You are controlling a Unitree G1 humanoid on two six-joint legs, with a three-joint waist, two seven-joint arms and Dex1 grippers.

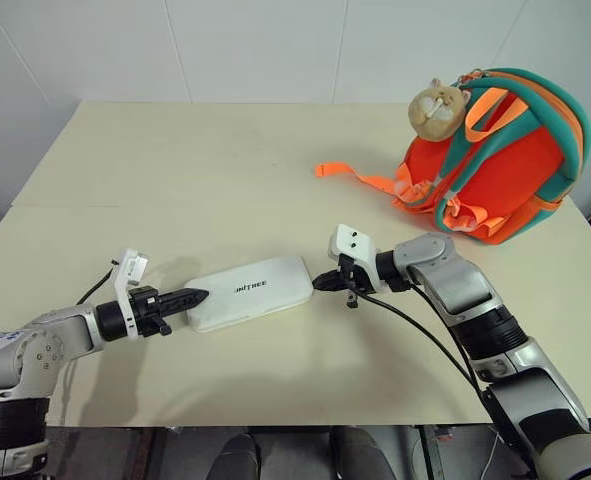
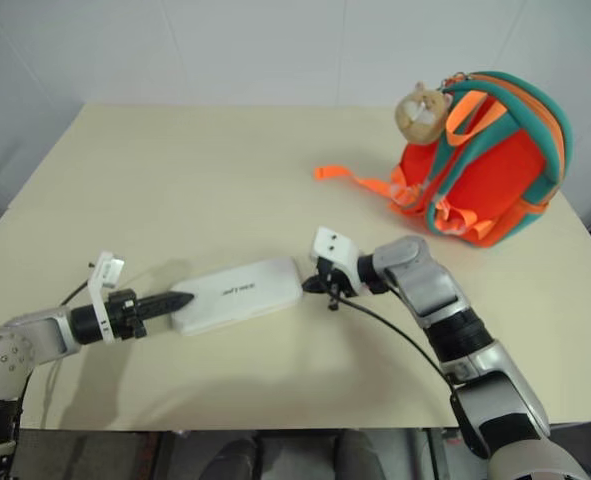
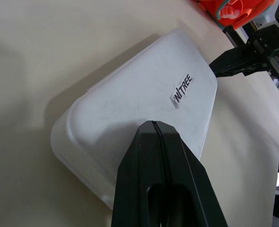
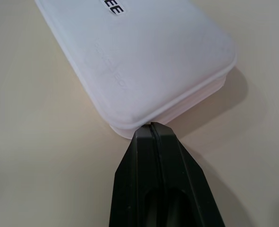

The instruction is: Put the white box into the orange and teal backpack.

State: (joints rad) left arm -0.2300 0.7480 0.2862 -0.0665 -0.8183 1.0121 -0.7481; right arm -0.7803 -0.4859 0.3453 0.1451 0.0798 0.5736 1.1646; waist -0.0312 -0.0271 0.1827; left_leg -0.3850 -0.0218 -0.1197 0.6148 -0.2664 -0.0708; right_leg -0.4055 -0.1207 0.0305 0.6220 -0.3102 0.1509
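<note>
White box point(image 1: 250, 291) flat on table point(image 1: 175, 180); left fingers point(image 1: 197, 296) and right fingers point(image 1: 320, 281) clenched, tips pressing opposite ends.

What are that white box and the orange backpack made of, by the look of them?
The white box looks like hard plastic with a matte, slightly frosted finish: moulded rounded corners and a rigid lip. The orange and teal backpack seems soft padded fabric with woven webbing straps; it sags and creases.
</note>
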